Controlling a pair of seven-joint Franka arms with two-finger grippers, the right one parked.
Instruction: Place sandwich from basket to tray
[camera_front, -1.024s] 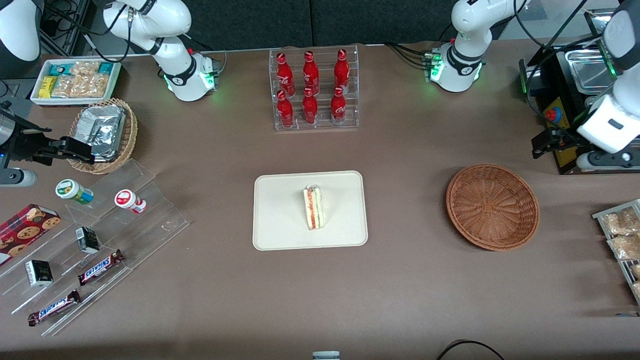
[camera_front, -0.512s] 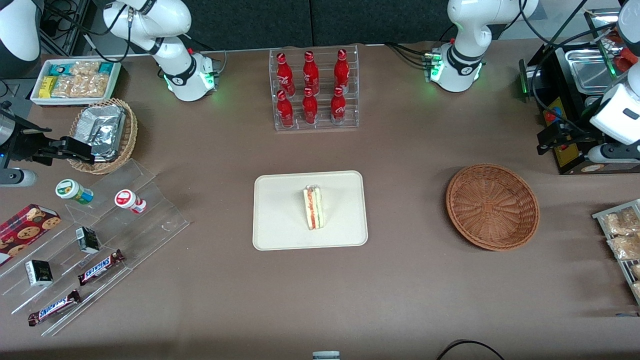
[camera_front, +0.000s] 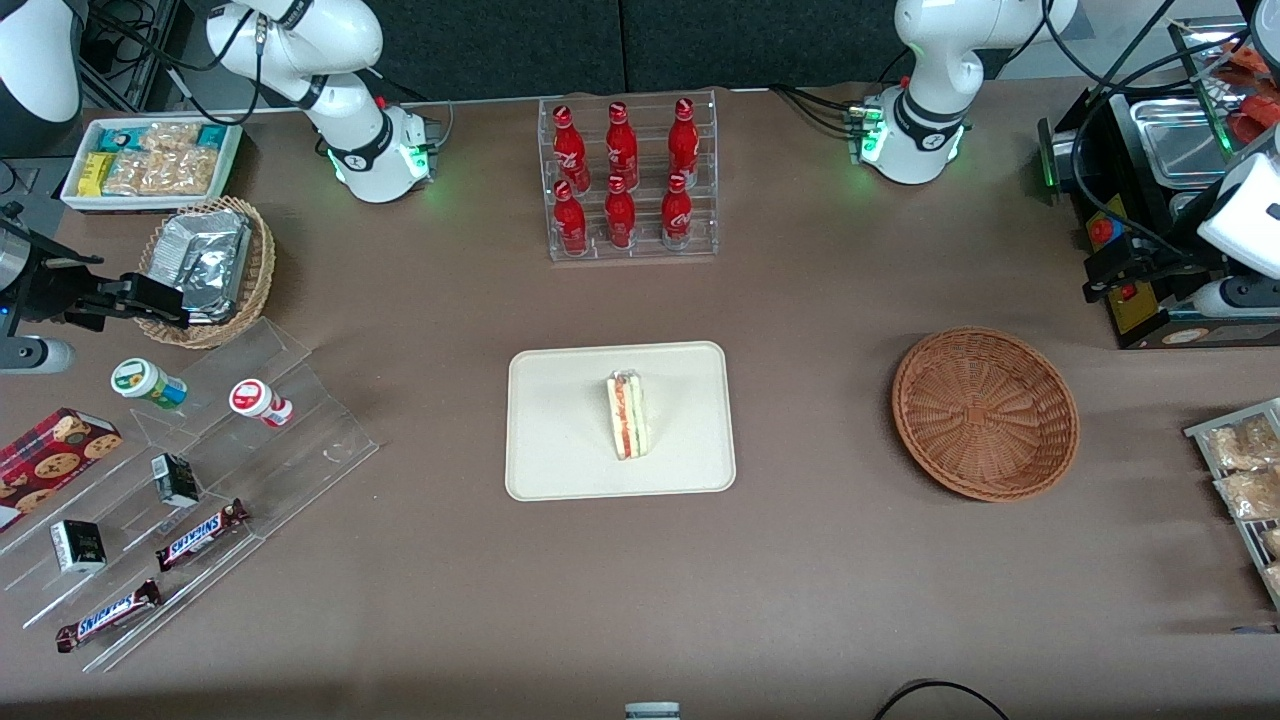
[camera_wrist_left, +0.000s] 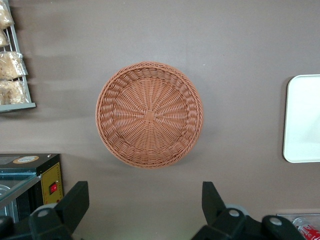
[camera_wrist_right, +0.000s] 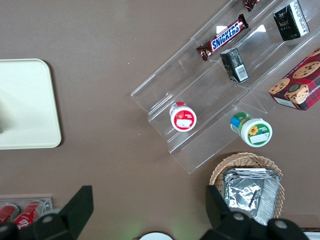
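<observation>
Front view: "SNICKERS" is read on two bars (camera_front: 201, 534). The sandwich (camera_front: 628, 415) is laid on the tray (camera_front: 560, 440), long axis toward the camera. The gripper (camera_wrist_left: 145, 202) is held wide above the basket (camera_wrist_left: 149, 114).

Your worktop (camera_front: 820, 560): brown | tray (camera_front: 560, 440) mid | basket (camera_front: 985, 412) toward working arm, hand (camera_wrist_left: 145, 210) above, fingers spread | bottle rack (camera_front: 630, 180) | stepped acrylic stand (camera_front: 200, 490) toward parked arm

- We saw six red bottles (camera_front: 622, 180) upright in a clear rack (camera_front: 630, 248).
- Foil packets (camera_front: 205, 262) filled a small tan basket (camera_front: 255, 285).
- Two Snickers bars (camera_front: 200, 534) lay on clear steps (camera_front: 300, 440).
</observation>
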